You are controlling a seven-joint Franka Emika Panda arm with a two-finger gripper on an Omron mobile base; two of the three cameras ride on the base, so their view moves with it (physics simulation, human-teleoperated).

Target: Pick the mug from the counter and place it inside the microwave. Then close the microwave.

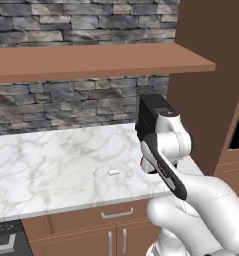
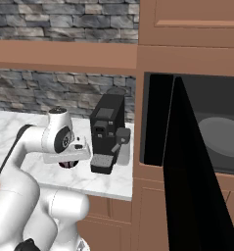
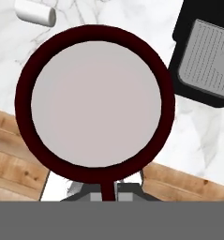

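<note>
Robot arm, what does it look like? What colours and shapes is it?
The arm is glossy white, built from fat rounded tube sections that bulge at each bend. A dark band runs along one section, and a round dark grey disc caps a joint. In the hand view the gripper has small dark grey finger tips.

The counter [image 1: 51, 165] is polished white marble with grey veins, on matt brown wooden cabinets [image 1: 91, 232] with silvery metal handles. The wall [image 1: 66, 102] is rough grey stone. The mug [image 3: 95, 104] looks like smooth dark red ceramic, pale and matt inside.
</note>
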